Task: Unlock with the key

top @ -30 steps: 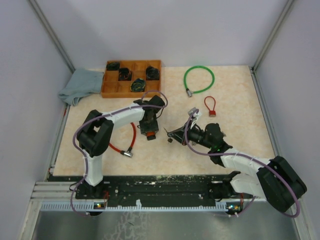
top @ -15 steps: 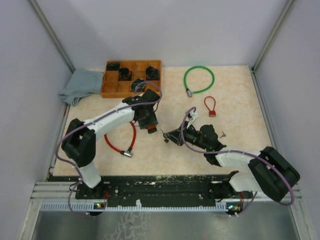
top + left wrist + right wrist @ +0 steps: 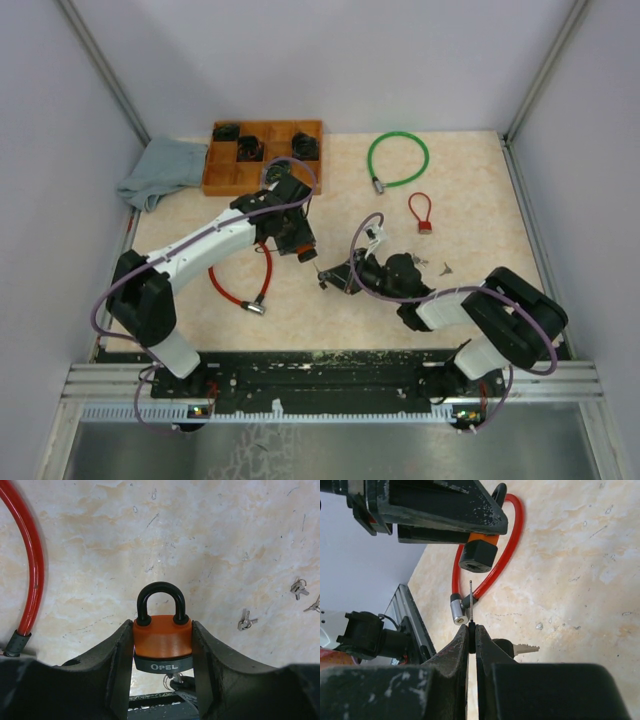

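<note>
One orange padlock (image 3: 162,641) with a black steel shackle and a grey band lettered OPEL sits clamped between the partly open jaws of the left gripper (image 3: 162,630), shackle pointing away from the wrist. Three small bunches of loose metal keys (image 3: 245,622) lie on the marbled beige table (image 3: 225,540) ahead and right of the fingers. One red cable lock (image 3: 30,570) curves past on their left.

At the right wrist, the right gripper (image 3: 471,627) is pinched shut on one thin metal key (image 3: 471,600), seen edge-on, its tip aimed at the padlock's base just ahead. One toothed key blade (image 3: 525,649) juts out beside the fingers.

From above, beyond both grippers lie one green cable loop (image 3: 397,158), one small red cable lock (image 3: 421,213), one wooden compartment tray (image 3: 225,178) holding four dark items, and one grey-blue cloth (image 3: 160,170).
</note>
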Available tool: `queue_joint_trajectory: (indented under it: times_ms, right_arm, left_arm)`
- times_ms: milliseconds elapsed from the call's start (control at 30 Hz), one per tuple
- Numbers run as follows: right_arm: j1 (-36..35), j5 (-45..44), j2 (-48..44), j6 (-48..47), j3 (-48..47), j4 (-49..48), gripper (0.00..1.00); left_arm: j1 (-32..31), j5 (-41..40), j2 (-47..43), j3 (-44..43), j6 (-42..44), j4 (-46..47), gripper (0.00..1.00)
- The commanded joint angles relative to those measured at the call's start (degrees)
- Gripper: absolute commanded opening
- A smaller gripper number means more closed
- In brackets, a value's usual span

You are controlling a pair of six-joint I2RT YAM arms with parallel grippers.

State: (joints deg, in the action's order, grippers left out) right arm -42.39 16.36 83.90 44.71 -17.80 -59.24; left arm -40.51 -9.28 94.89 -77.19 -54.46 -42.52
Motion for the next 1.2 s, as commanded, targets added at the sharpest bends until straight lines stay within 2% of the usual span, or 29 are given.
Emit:
queue_joint_trajectory:
  times_ms: [0, 367, 700, 1167]
  right_arm:
    - [-0.46, -1.13, 0.81, 1.78, -3.27, -5.67, 0.00]
    - [-0.42, -1.64, 2.91, 3.62, -4.37, -5.27, 0.00]
    - [-0.41, 0.16, 2.32, 3.22, -3.98, -4.37, 0.00]
    - [-0.46, 0.27, 0.83, 2.18, -4.49, 2.22, 0.00]
  left_arm:
    - [-0.09, 2.12, -3.15, 1.24, -0.92, 3.25, 0.00]
    - [-0.09, 4.76, -5.07, 4.02, -0.75, 7.03, 0.00]
    - [-0.09, 3.69, -5.95, 5.25, -1.32, 8.07, 0.00]
    - [-0.09, 2.53, -5.93, 5.35, -1.37, 8.43, 0.00]
